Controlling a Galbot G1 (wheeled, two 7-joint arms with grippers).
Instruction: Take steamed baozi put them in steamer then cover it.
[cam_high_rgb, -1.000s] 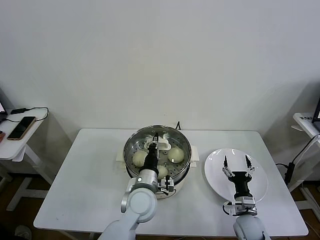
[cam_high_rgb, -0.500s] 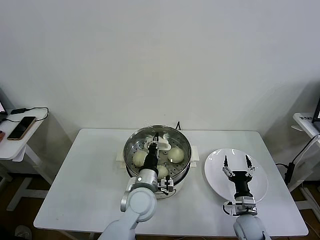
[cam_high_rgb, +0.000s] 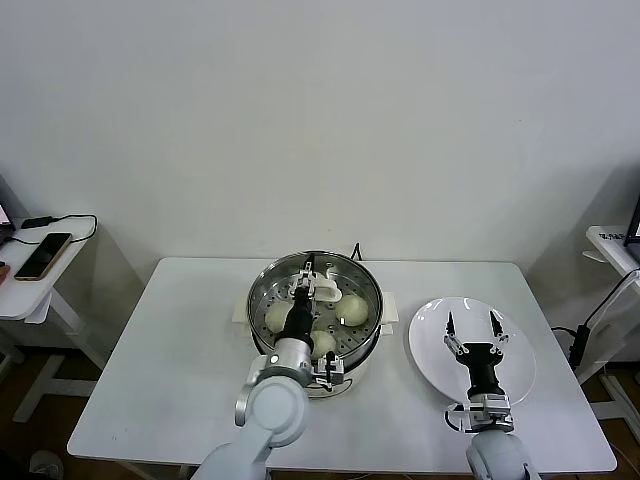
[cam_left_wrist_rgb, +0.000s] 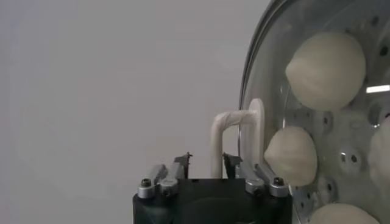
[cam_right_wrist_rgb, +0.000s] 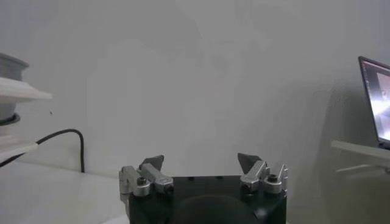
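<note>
Three buns (cam_high_rgb: 350, 308) show through the glass lid (cam_high_rgb: 318, 296) in our head view, lying on the perforated tray of the steamer (cam_high_rgb: 262, 325), which stands at the middle of the desk (cam_high_rgb: 170, 380) toward its back edge. The lid rests on the pot. Our left end effector (cam_high_rgb: 309, 275) sits over the lid's pale bar handle (cam_high_rgb: 327, 290), fingers apart on either side of it. Our right end effector (cam_high_rgb: 470, 324) hangs over the white plate (cam_high_rgb: 520, 360) near the desk's right edge, its fingers spread wide and holding nothing. A phone (cam_high_rgb: 42, 255) lies on a side table beyond the desk's left edge.

From the left wrist, the handle (cam_left_wrist_rgb: 234, 137) stands between the separated fingers (cam_left_wrist_rgb: 183, 164), with buns (cam_left_wrist_rgb: 326, 70) visible through the lid (cam_left_wrist_rgb: 268, 67).

From the right wrist, the right end effector (cam_right_wrist_rgb: 200, 164) shows its fingers well apart, a black cable (cam_right_wrist_rgb: 64, 143) and a laptop screen (cam_right_wrist_rgb: 375, 100) beyond it.
</note>
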